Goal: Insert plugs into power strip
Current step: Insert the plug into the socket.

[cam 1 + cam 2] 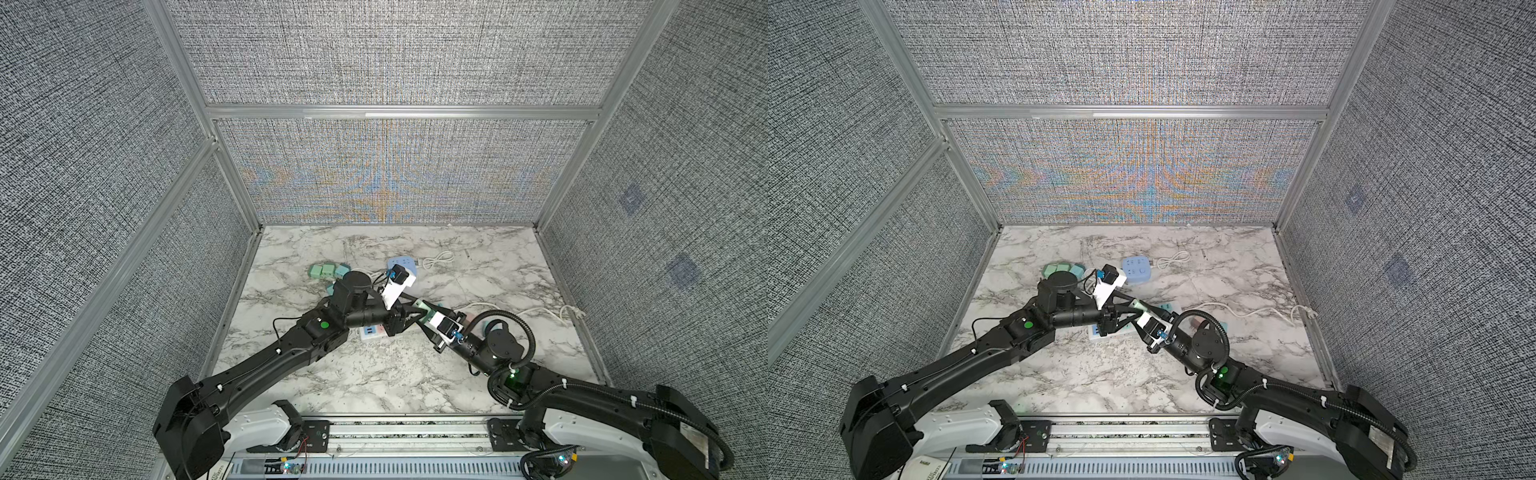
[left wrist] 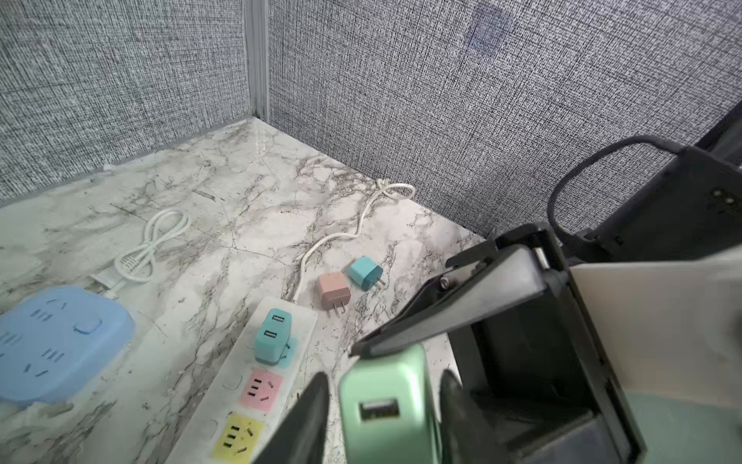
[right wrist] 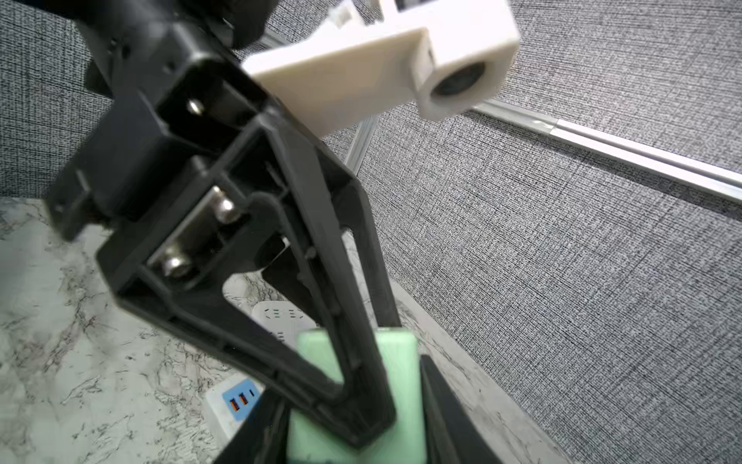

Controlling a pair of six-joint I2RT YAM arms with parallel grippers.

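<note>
Top views: arms (image 1: 266,357) meet at mint plug (image 1: 424,311)

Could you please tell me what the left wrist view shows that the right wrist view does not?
Only the left wrist view shows the blue socket hub, a seated teal plug in the white power strip, a loose pink plug and loose teal plug, and a coiled cable. Only the right wrist view shows the left gripper from the front, its white camera mount and the strip's blue USB end. Both show the mint green plug, the strip and the marble table.
</note>
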